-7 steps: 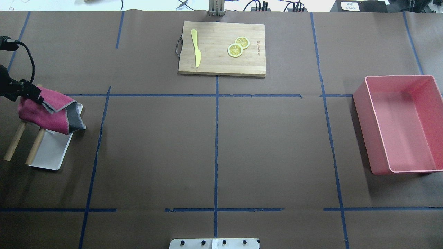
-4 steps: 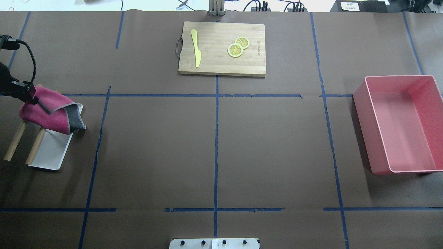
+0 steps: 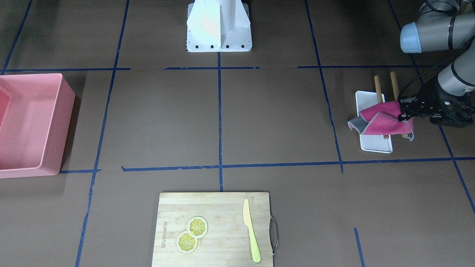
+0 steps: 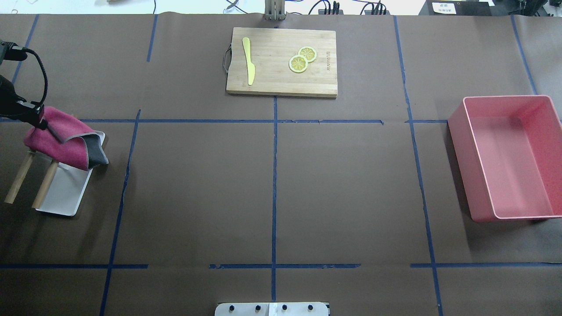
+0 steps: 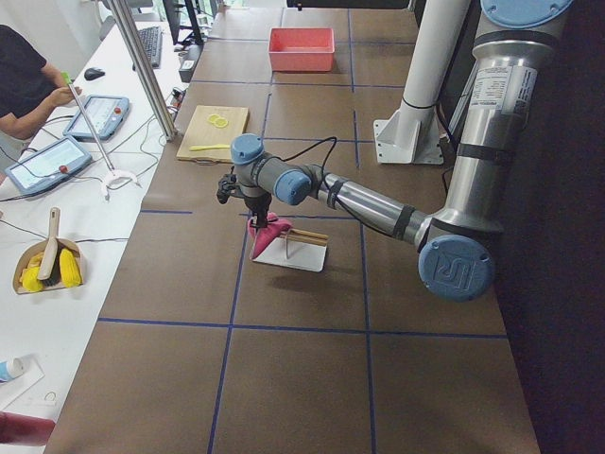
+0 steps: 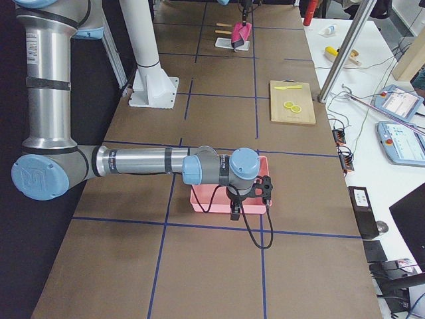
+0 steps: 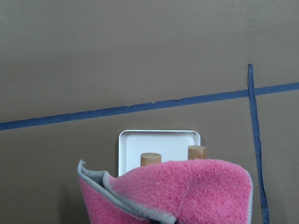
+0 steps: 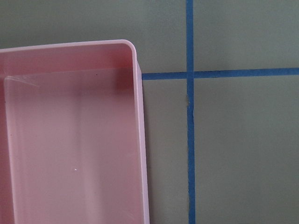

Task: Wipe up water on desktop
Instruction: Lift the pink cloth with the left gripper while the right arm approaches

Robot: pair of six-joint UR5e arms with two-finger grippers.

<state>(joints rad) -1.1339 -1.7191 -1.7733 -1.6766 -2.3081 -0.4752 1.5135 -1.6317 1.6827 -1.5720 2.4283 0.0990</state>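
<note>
Over the last second the left hand (image 3: 403,112) has shifted slightly near the white tray (image 3: 365,100), while the pink cloth (image 3: 384,124) stays draped on the wooden rack (image 3: 377,87) above that tray. Judged: pick-up is under way and wiping has not begun. The hand appears clenched on the cloth's edge, with the desk (image 4: 197,188) spreading beyond the tray and no water discernible on it. The right hand (image 6: 235,207) is well apart from the tray, and its state cannot be told.

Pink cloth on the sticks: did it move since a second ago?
A little. The left gripper, pinching the pink cloth, shifted slightly and tugged the cloth's top edge along. The cloth still hangs over the wooden rods. The cutting board, pink bin and desktop look the same.
</note>
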